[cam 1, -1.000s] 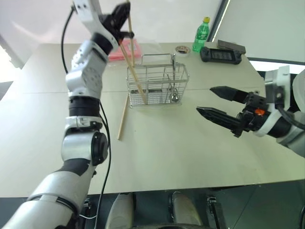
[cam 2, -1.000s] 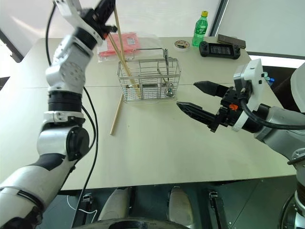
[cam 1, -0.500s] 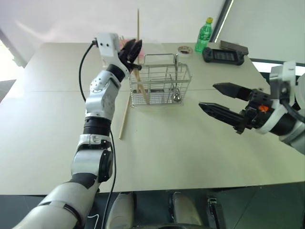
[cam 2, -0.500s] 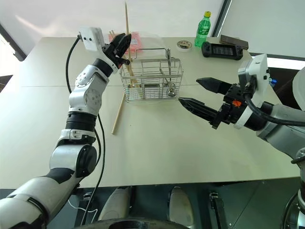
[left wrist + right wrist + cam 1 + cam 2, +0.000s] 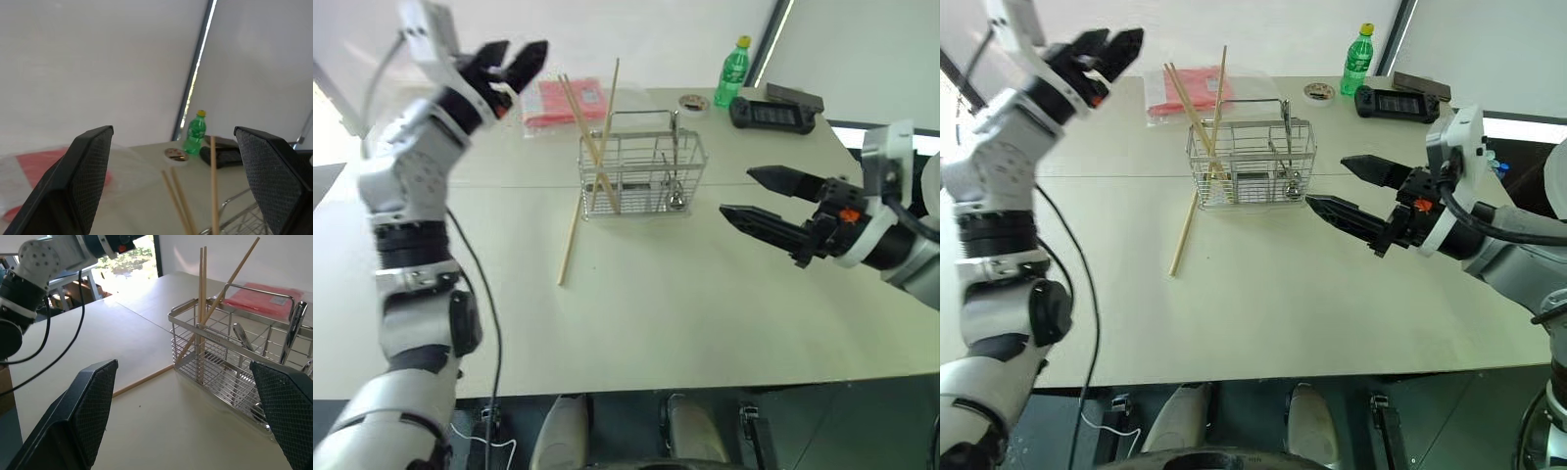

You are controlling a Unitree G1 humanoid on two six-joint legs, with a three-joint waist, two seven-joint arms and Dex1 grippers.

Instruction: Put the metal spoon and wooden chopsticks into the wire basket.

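One of the wooden chopsticks [image 5: 569,240] lies loose on the bench [image 5: 656,304], long axis near-to-far, left of the wire basket [image 5: 641,176], below my left pincer [image 5: 509,61], wide open and empty, the nearer one.

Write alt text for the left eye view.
A wire basket on a table holds three wooden chopsticks and a metal spoon; a fourth chopstick lies beside it. The open left hand is raised.
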